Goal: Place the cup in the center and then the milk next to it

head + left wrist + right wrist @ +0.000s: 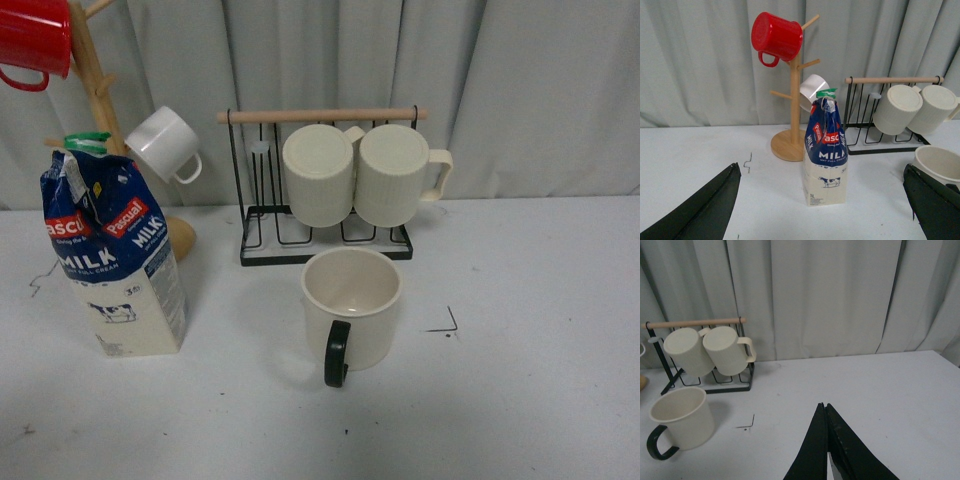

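My L gripper (821,169) was wide open, fingers (715,205) far apart at either side of the wrist view, holding nothing, w/ the milk (825,150) standing btwn them further off. My R gripper (823,407) was closed, both tips pressed together, nothing btwn them, over a bare part of the table (880,390) twd its right side. Neither arm showed in the front view. The cup (352,305) stood upright approx mid-table, mouth up, inside looked empty, dark handle turned twd the near edge; it sat just in front of the wire rack (325,245), not touching it. The milk (115,260) stood upright twd the left edge, well apart from the cup w/ bare table btwn them, top crumpled, green cap at the peak. Right behind it was the wooden mug tree (95,80); couldn't tell if the carton touched its base. A red mug (35,40) and a small white cup (165,143) hung on the tree's pegs. Two ribbed mugs (320,172) lay side by side in the rack under its wooden bar, bottoms facing the front cam. A small dark mark (445,325) was on the table just right of the cup. A grey curtain (520,90) ran along the far edge.
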Robot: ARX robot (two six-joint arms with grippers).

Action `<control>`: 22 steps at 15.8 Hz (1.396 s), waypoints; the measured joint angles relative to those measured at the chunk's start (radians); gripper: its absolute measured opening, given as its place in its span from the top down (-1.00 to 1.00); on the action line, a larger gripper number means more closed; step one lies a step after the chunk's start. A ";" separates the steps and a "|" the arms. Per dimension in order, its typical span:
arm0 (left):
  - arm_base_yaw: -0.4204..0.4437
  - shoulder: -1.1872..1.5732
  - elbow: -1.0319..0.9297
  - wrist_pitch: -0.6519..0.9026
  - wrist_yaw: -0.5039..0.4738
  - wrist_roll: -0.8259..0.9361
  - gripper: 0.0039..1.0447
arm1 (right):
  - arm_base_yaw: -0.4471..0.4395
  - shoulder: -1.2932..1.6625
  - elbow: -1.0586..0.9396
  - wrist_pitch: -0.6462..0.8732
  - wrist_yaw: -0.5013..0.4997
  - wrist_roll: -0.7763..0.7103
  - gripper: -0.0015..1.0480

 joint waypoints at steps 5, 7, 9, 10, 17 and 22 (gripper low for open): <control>0.000 0.000 0.000 0.000 -0.001 0.000 -0.88 | 0.000 0.000 0.000 0.002 0.000 0.000 0.06; 0.000 0.016 0.022 -0.079 0.000 -0.019 -0.88 | 0.000 0.000 0.000 0.002 0.000 0.000 -0.32; -0.045 0.354 0.189 -0.197 -0.009 -0.167 -0.88 | 0.000 0.000 0.000 0.002 0.000 0.000 -0.73; -0.085 0.514 0.272 -0.074 -0.017 -0.205 -0.88 | 0.000 0.000 0.000 0.002 0.000 0.000 -0.91; -0.068 1.173 0.538 0.349 0.030 -0.075 -0.88 | 0.000 0.000 0.000 0.002 0.000 0.000 -0.87; -0.026 1.450 0.654 0.440 0.021 0.047 -0.88 | 0.000 0.000 0.000 0.002 0.000 0.000 -0.87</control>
